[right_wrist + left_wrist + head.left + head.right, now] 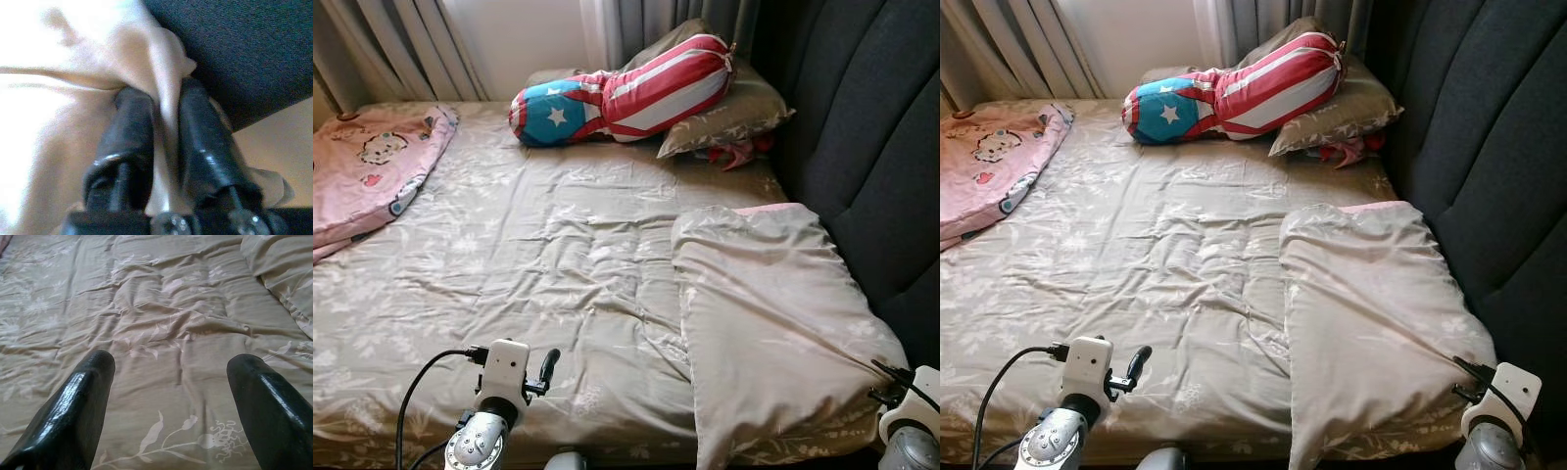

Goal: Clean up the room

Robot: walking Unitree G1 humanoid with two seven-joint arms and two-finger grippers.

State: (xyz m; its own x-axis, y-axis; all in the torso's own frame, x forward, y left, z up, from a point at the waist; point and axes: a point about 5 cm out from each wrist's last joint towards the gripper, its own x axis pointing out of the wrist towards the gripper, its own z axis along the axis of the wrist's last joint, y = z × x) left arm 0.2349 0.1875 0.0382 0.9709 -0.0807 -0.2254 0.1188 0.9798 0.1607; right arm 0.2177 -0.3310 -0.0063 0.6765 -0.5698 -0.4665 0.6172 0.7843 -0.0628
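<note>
A beige floral bedsheet (538, 255) covers the bed. On its right side lies a beige floral blanket (773, 323) with a pink edge showing at its far end. My right gripper (164, 98) is shut on the blanket's near right corner (876, 367), beside the dark headboard, and cloth is pinched between its fingers (129, 127). My left gripper (171, 364) hangs open above the sheet near the bed's front edge (548, 364), with nothing between its fingers.
A stars-and-stripes bolster (617, 98) rests on a beige pillow (734, 117) at the far end, with a red item (739, 152) beside it. A pink cartoon blanket (367, 166) lies at the far left. A dark padded headboard (871, 147) runs along the right. Curtains (401, 44) hang behind.
</note>
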